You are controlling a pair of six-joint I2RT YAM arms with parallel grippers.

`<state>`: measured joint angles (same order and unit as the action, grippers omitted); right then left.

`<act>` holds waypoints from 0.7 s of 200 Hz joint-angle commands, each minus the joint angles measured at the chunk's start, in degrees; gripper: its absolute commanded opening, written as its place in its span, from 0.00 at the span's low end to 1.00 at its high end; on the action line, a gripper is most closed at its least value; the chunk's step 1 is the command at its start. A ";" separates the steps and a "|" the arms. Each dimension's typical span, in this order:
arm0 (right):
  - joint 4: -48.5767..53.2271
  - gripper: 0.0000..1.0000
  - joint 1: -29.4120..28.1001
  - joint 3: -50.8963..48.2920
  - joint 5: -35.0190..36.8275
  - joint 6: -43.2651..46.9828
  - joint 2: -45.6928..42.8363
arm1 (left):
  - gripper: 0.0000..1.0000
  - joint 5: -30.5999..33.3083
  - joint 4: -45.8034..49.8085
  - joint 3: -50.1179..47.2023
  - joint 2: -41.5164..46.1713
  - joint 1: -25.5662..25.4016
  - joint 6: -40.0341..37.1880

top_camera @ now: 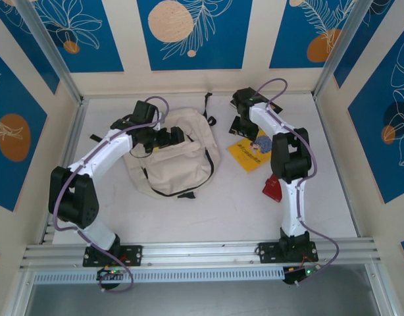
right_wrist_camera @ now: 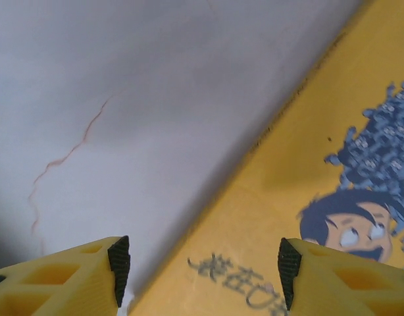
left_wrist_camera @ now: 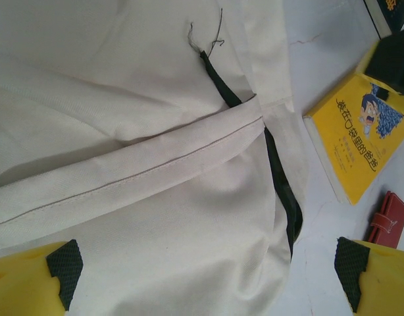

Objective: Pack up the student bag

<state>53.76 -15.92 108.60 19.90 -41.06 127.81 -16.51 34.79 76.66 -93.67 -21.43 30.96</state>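
Top external: the student bag [top_camera: 172, 158] lies centre-left, our left gripper [top_camera: 164, 138] spread wide over it. To its right, the yellow book [top_camera: 249, 153] — right gripper [right_wrist_camera: 202, 263] parted astride its edge. We judge book-grasping in hand; next, close squarely.

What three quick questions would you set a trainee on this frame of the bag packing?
1. Multiple choice: the left gripper hangs open above which thing? A) a steel lunchbox B) the soft cream canvas backpack C) a blue water bottle
2. Fill the gap: the small red wallet lies ____ to the arm bases than the yellow paperback book.
3. True or false: the book is already inside the backpack.

Key: 1 B. 2 nearer. 3 false, it lies on the table beside the backpack.
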 commanded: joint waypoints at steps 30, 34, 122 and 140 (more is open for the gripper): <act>5.20 0.59 -0.18 6.37 0.46 -1.36 6.47 | 1.00 -0.01 1.42 1.55 0.02 -0.92 -1.25; 5.29 0.59 -0.24 6.24 0.25 -1.39 6.57 | 1.00 0.07 1.38 1.56 -0.02 -0.94 -1.25; 8.08 0.43 -2.02 -1.56 -2.75 -1.31 5.35 | 1.00 -0.10 1.03 1.38 -0.38 -0.98 -1.30; 7.57 0.43 -3.07 -4.87 -2.55 -1.13 3.88 | 1.00 -0.16 1.07 1.36 -0.29 -0.99 -1.39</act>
<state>56.29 -16.53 109.23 20.67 -41.54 131.66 -16.49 35.03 76.66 -93.71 -21.80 30.94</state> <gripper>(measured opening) 0.434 0.999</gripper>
